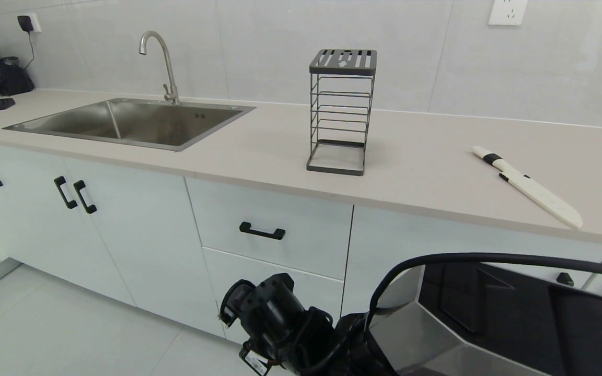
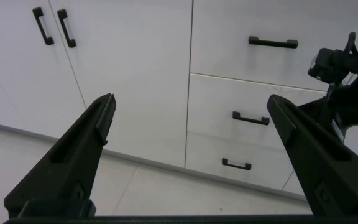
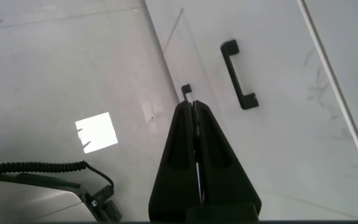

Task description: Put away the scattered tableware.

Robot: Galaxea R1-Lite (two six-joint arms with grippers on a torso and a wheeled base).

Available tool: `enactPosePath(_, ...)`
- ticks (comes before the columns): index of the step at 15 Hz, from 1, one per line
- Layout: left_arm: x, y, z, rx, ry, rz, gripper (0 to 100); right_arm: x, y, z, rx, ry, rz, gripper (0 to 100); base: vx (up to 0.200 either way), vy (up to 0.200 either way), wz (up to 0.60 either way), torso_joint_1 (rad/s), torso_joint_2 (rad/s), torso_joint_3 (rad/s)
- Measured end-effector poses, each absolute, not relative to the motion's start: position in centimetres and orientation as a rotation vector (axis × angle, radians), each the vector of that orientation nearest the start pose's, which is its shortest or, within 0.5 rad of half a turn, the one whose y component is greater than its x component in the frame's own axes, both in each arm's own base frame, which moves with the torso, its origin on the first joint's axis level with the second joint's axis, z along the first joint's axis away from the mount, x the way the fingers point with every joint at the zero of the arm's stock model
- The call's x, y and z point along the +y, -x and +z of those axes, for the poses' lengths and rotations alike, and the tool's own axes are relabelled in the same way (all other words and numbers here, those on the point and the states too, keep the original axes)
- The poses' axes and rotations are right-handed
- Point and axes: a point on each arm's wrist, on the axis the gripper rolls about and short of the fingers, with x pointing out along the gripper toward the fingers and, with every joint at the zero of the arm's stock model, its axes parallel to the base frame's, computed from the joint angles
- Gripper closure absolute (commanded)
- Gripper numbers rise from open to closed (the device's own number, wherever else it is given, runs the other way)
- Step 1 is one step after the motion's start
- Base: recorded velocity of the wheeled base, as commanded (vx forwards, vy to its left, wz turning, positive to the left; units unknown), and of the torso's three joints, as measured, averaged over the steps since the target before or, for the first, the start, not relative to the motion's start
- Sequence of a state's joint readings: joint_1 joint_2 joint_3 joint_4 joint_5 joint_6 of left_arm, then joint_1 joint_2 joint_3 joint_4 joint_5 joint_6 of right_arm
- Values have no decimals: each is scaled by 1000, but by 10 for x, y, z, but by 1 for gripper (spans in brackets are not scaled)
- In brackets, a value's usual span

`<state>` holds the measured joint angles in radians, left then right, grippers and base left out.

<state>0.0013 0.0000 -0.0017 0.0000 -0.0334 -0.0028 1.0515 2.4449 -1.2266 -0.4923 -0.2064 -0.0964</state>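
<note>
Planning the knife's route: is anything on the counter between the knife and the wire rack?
Nothing visible does: only bare counter lies between the knife and the wire rack.

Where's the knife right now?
Head view: the white knife lies flat on the countertop at the robot's right, apart from the wire rack standing to its left, blade tip near the front edge.

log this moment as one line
knife: flat on counter, right of rack | rack: upright, empty | left gripper: open, facing drawers | right gripper: shut, near cabinet
</note>
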Motion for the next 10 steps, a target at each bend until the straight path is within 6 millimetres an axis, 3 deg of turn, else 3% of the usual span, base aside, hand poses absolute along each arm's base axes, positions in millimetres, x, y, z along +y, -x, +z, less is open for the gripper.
enactPosePath(6,-1,23,76,-2,3,-32,0,369,-230,-14,551,501,822,100,0,0,0,0,0,0)
enactPosePath(10,-1,23,76,-2,3,-32,0,362,-225,24,400,382,842,100,0,0,0,0,0,0)
